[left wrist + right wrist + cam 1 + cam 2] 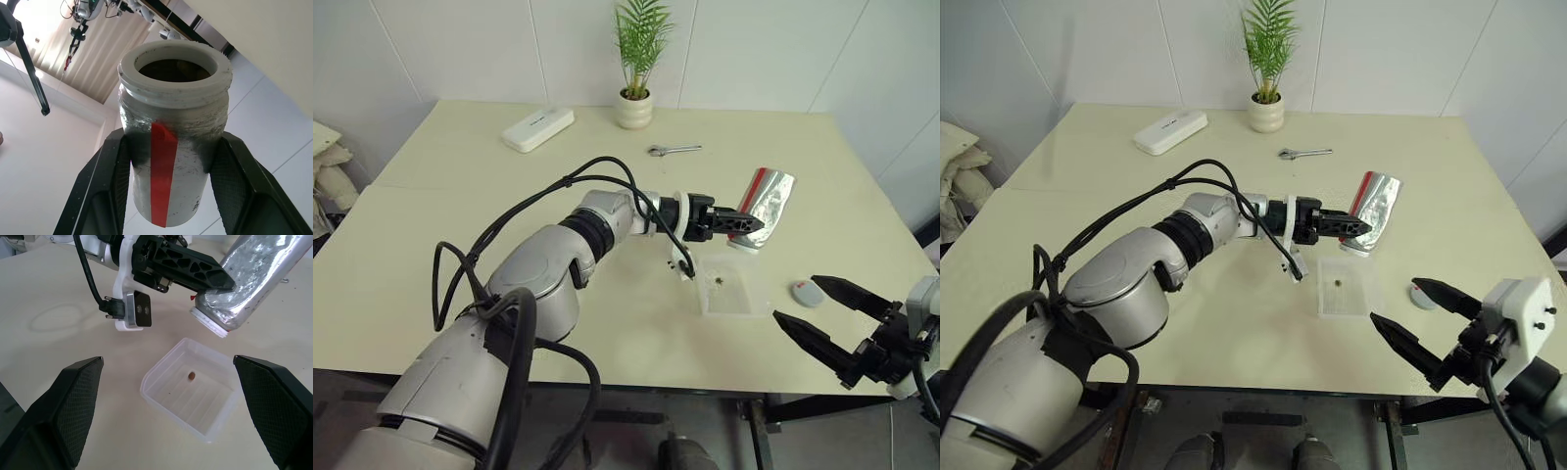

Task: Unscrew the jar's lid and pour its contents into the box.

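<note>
My left gripper (749, 222) is clamped on the foil-wrapped jar (764, 208), tilted mouth-down at centre right, above the clear ribbed box (188, 387) holding one brown pellet (191, 375). Right gripper (824, 311) gapes empty, lower right. The round lid (807, 293) lies beside the box.
</note>
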